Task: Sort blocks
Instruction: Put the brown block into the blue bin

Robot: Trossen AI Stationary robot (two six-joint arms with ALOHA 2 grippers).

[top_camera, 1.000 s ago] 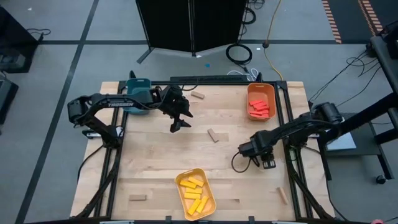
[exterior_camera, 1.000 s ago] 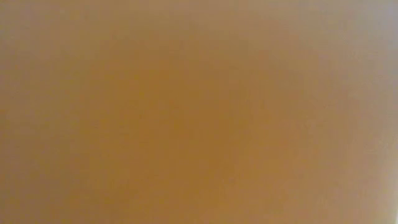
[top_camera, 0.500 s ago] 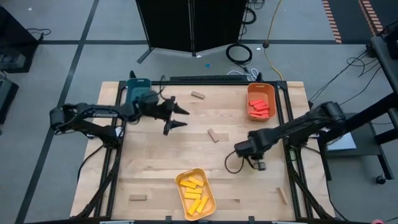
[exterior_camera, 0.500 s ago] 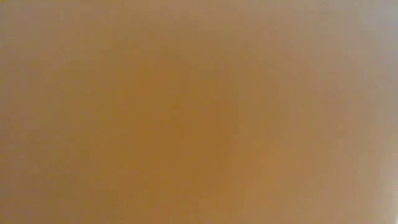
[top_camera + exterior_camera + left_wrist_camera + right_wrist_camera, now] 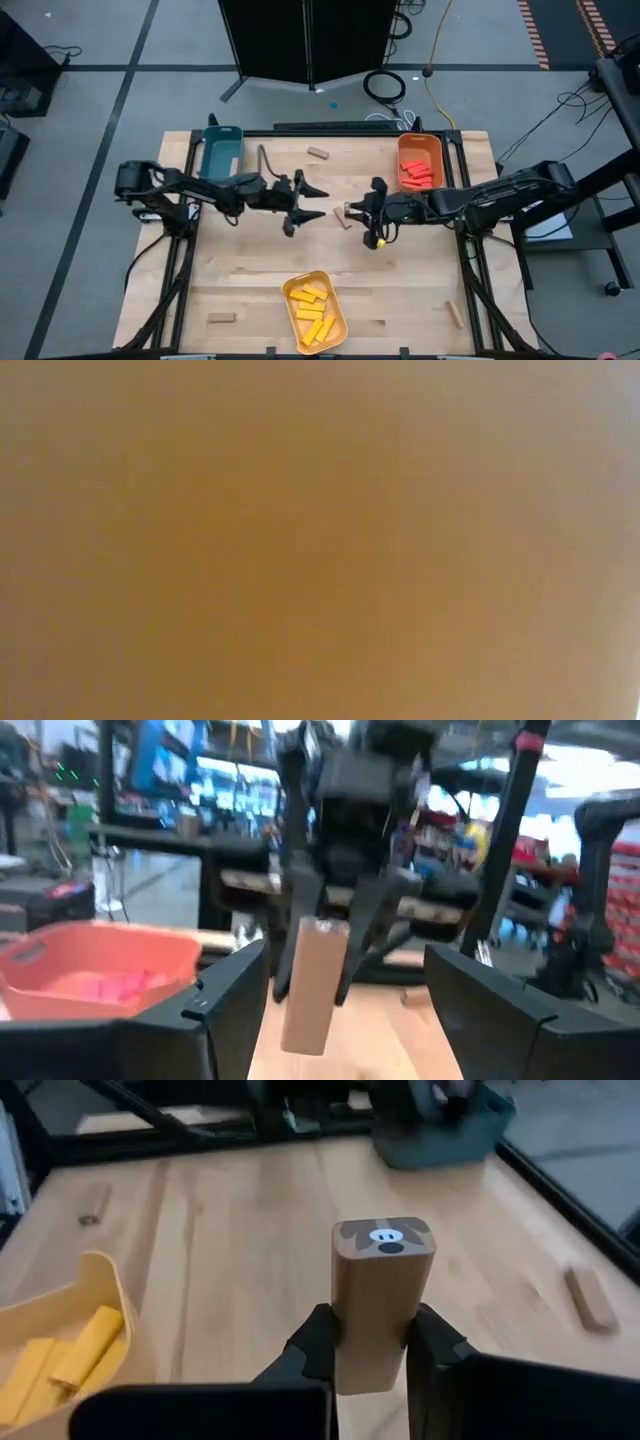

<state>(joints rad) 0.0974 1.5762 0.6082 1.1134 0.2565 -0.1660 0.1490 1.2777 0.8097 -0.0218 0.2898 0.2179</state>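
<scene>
A tan wood block with a small sticker on its upper end is at the table's middle, in my right gripper, which reaches in from the right. My left gripper is open and points right. Its fingertips stand a short way left of the block, touching nothing. In the left wrist view the block shows between my open left fingers. Yellow blocks lie in the yellow tray and red blocks in the orange tray. Loose tan blocks lie flat on the table. My right gripper pinches the tan block by the two long sides of its lower half, one finger on each side. The fingers slant down from the table's right. The block is held roughly upright, slightly tilted, sticker end up. Its lower end is clear of the table.
The teal tray sits at the far left corner and has a tan block in it. The orange tray is at the far right and the yellow tray at the near middle. Black rails frame the table. The low view shows only a tan blur.
My right gripper has moved from the table's right side toward the left and far edges, bringing the tan block it picked up at the right to the middle. The block, which lay flat, is now held on end. My left gripper drew back left, then swung right toward the block.
</scene>
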